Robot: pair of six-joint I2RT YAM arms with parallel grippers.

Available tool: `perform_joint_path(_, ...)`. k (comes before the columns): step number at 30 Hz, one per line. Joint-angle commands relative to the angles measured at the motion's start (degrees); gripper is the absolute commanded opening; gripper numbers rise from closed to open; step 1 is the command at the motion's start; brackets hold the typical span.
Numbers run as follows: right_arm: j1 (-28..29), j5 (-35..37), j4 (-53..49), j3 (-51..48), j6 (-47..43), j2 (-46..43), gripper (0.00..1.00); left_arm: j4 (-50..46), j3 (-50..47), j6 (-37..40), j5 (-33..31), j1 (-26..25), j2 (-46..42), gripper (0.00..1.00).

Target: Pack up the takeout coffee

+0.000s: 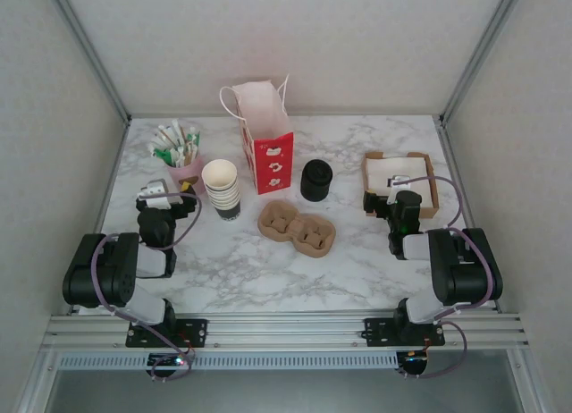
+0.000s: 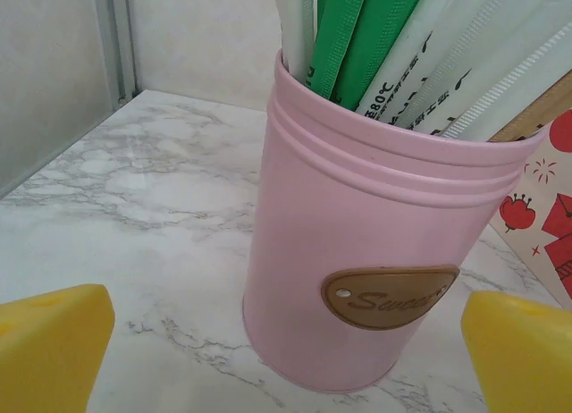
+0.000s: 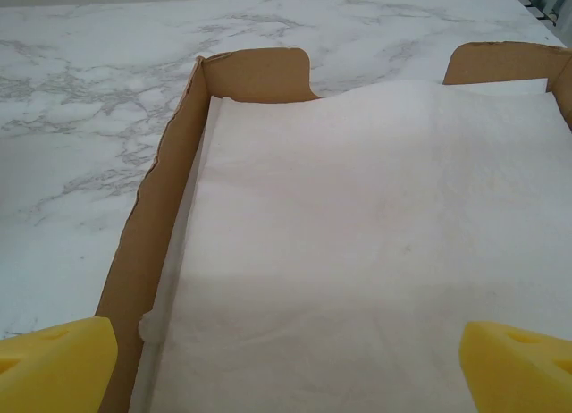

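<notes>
- The left end effector (image 1: 161,191) stood released, its yellow fingertips (image 2: 54,341) spread wide and apart from the pink tin (image 2: 357,252) of wrapped sticks just ahead.
- The right end effector (image 1: 393,191) was likewise released, hovering at the near edge of the cardboard box (image 3: 152,225) of white napkins (image 3: 375,252).
- On the surface (image 1: 250,270) between the arms stood a stack of lidless cups (image 1: 222,188), a red-and-white paper bag (image 1: 266,149), a black lid stack (image 1: 315,180) and a pulp cup carrier (image 1: 297,227).
- Where a single lidded coffee stood could not be told.
</notes>
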Motion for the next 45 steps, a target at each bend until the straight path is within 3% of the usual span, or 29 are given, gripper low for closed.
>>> perform_joint_path(1,-0.3,-0.7,0.1,1.2,-0.2,0.4,0.99,0.0,1.0,-0.7,-1.3,-0.4,0.5,1.0)
perform_joint_path(29,-0.3,-1.2,0.2,1.0,-0.5,0.0,0.99,-1.8,1.4,0.3,0.7,-0.5,-0.9,1.0)
perform_joint_path(34,-0.1,-1.3,-3.1,0.6,-0.8,-4.8,0.99,0.0,-1.3,-0.6,-1.4,-0.6,-5.0,0.99)
perform_joint_path(36,-0.1,-0.1,-8.7,1.9,0.2,-8.1,0.99,-1.6,-1.5,-0.7,-1.9,-0.6,-7.3,1.0)
perform_joint_path(41,0.2,0.3,-19.7,4.8,1.6,-17.9,0.99,-8.5,-1.4,0.0,-4.4,-2.5,-16.4,1.0)
perform_joint_path(45,0.3,1.2,-28.1,6.3,3.9,-27.0,0.99,-19.0,1.1,-4.3,-7.1,-3.3,-24.0,0.99)
